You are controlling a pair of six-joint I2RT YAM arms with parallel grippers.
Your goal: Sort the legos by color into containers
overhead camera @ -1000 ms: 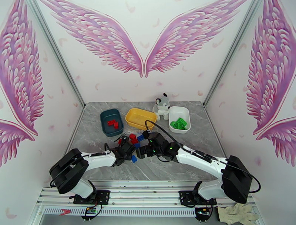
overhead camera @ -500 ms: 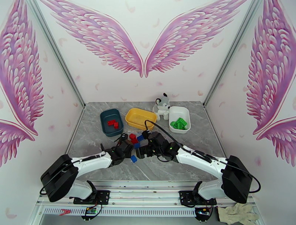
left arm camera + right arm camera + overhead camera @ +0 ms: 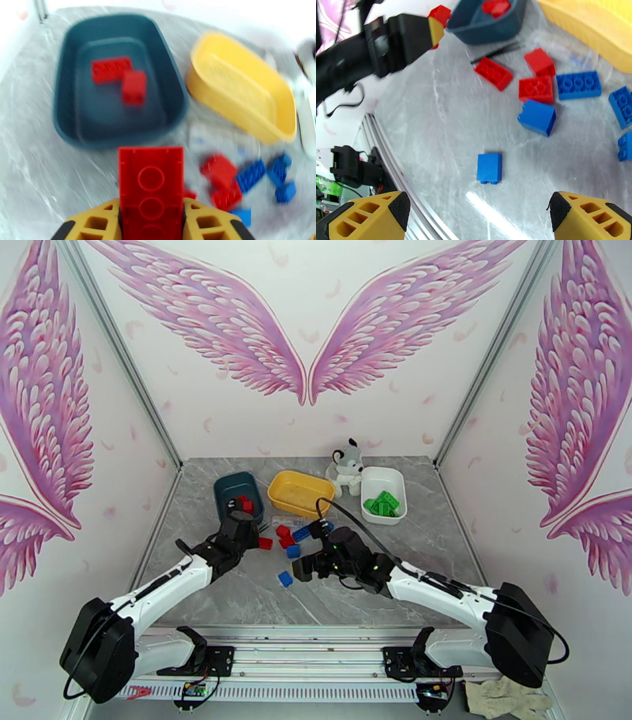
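The legos (image 3: 291, 537) are only partly sorted. A loose scatter of red and blue ones lies on the grey table (image 3: 419, 544) in the middle of the overhead view, just below the yellow tub (image 3: 274, 493). Two red bricks (image 3: 118, 75) lie touching each other inside the dark teal tub (image 3: 63, 98), at the upper left of the left wrist view. A heap of green bricks (image 3: 382, 504) sits in the white tub (image 3: 393, 476), to the right of the yellow one. A grey-white plush toy (image 3: 346, 465) sits at the back, between those two tubs.

The left gripper (image 3: 151, 207) has its jaws closed on a long red brick (image 3: 151, 173). The brick stands up between the yellow fingers with its ringed face toward the wrist camera. Seen from overhead, this gripper hangs at the near edge of the teal tub.

The right gripper (image 3: 478, 215) has its jaws spread wide with nothing between them, low over the table at the centre of the overhead view. A small blue brick (image 3: 489, 167) lies on the table just beyond the gap, touching neither finger. Higher in the right wrist view lie a chunkier blue block (image 3: 537, 117), three red pieces and a long blue brick (image 3: 578, 85).
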